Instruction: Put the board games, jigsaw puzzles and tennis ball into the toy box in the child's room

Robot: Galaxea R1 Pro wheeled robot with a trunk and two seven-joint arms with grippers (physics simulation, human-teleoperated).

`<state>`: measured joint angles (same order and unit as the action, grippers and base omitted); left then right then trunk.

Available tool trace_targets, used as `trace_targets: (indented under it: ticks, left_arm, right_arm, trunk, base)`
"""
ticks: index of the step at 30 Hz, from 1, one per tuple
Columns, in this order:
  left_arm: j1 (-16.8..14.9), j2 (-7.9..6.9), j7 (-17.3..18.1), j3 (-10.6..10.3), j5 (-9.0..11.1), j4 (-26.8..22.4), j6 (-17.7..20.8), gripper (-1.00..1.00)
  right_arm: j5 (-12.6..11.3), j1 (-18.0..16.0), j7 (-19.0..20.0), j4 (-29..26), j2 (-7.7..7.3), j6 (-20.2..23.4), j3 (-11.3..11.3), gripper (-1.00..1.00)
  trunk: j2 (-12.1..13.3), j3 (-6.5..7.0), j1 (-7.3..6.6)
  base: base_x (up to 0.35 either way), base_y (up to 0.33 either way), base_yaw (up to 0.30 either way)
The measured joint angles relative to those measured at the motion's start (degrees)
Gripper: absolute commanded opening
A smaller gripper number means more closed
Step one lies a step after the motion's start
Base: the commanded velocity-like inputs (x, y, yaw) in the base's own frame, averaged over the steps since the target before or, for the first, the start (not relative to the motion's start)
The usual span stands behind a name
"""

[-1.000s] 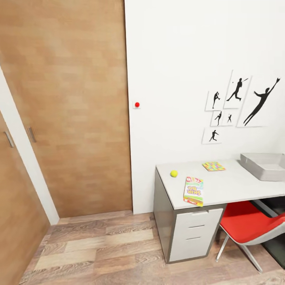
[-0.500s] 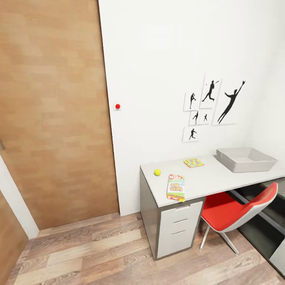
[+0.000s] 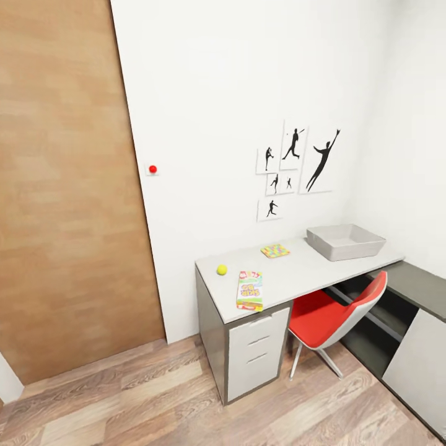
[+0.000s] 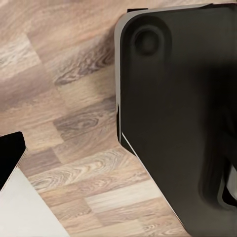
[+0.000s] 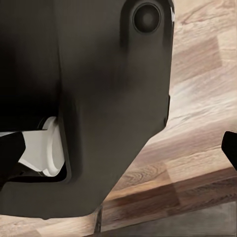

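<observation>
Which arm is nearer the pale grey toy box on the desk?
Right, likely: the pale grey toy box sits well right in the head view. Both wrist cameras face wood-plank floor beside the robot's black base, neither near the box.

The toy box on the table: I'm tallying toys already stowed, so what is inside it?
From the head view the toy box shows only pale grey inner walls, no toy visible. Its near wall hides the floor of the box, so something flat could lie there unseen.

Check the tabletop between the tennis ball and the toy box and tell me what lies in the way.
On the table, the jigsaw puzzle lies flat roughly on the line from the tennis ball to the toy box. The board game sits nearer the front edge, off that line. Nothing tall stands between.
</observation>
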<state>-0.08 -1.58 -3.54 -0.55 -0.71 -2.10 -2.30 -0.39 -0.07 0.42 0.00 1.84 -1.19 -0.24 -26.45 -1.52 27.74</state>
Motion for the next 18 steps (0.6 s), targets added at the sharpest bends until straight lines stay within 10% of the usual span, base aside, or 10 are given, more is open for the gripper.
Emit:
trace_targets:
  ticks: [18]
  left_arm:
    - [-0.01,0.0,0.0,0.0,0.0,-0.05,0.04,1.0]
  right_arm:
    - [0.0,-0.01,-0.01,-0.02,0.0,0.0,0.0,1.0]
  trunk:
    - [3.56,1.54,-1.97]
  base:
    - [0.0,0.0,-0.285]
